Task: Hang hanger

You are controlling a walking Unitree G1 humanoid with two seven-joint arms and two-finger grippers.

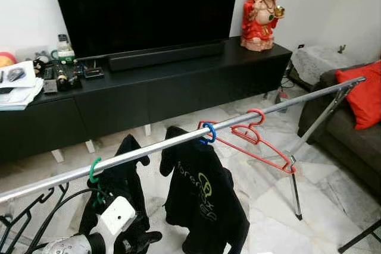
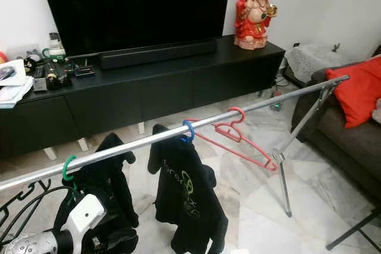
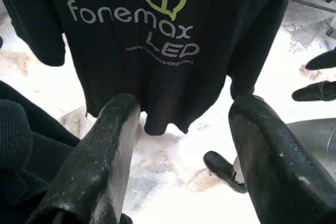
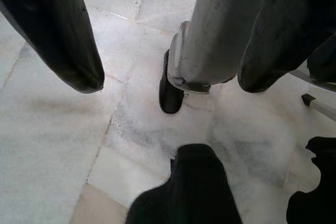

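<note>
A silver rail (image 1: pixel 178 141) runs from lower left up to the right. An empty red hanger (image 1: pixel 256 138) hangs on it right of the middle. Beside it, a blue-hooked hanger (image 1: pixel 208 132) carries a black printed T-shirt (image 1: pixel 205 200). Further left, a green-hooked hanger (image 1: pixel 95 169) holds a dark garment (image 1: pixel 119 182). My left arm (image 1: pixel 116 215) reaches up below the rail at the bottom left. In the left wrist view my left gripper (image 3: pixel 184 108) is open and holds nothing, facing the T-shirt (image 3: pixel 157 24). My right gripper (image 4: pixel 170 80) hangs open over the marble floor.
A black TV console (image 1: pixel 149 96) with a red figurine (image 1: pixel 261 13) stands behind the rail. A sofa with a red cushion (image 1: pixel 364 96) is at the right. The rack's legs (image 1: pixel 294 182) stand on the floor. Black wire hangers (image 1: pixel 24 212) sit at the lower left.
</note>
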